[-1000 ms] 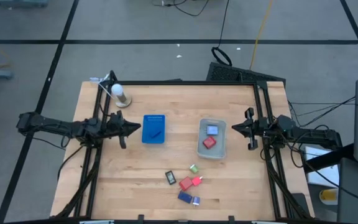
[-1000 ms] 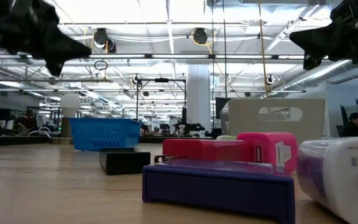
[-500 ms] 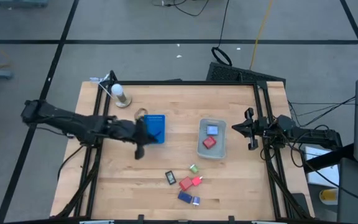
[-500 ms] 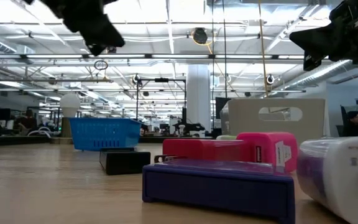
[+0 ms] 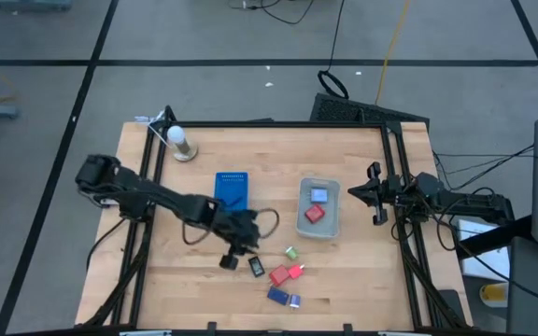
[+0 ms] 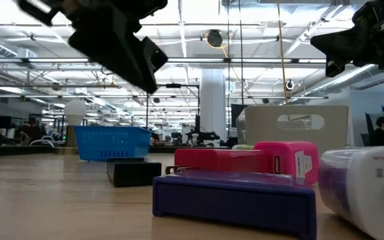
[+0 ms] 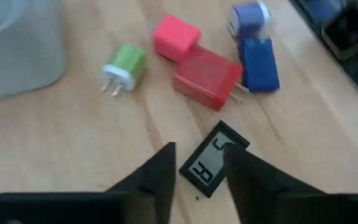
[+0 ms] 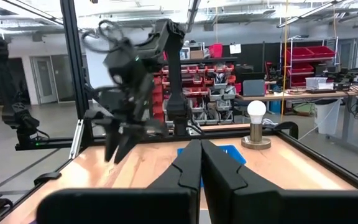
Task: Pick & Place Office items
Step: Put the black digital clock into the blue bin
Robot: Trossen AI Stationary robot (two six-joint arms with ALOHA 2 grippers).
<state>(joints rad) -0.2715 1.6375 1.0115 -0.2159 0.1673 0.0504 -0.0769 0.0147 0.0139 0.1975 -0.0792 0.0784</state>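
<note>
The office items lie as a cluster near the table's near edge: a dark block (image 5: 255,266) (image 7: 213,163), a green plug (image 7: 124,65), two red pieces (image 7: 207,76), a blue block (image 7: 258,62) and a pale blue piece (image 7: 247,15). One red piece (image 5: 315,214) and one pale blue piece (image 5: 318,194) lie inside the clear bin (image 5: 332,224). My left gripper (image 5: 235,255) (image 7: 201,167) hangs open above the dark block, and in its wrist view the fingers frame the block without touching it. My right gripper (image 5: 374,194) (image 8: 199,163) waits shut at the table's right side.
A blue basket (image 5: 232,191) lies left of the clear bin. A bulb on a stand (image 5: 181,142) stands near the far left corner. Black frame rails run along the table's left and right sides. Bare wood lies left of the cluster.
My left arm has swung from the table's left side, across the blue basket, toward the near edge and the cluster, and now stands over the dark block. The items and the right arm have kept still.
</note>
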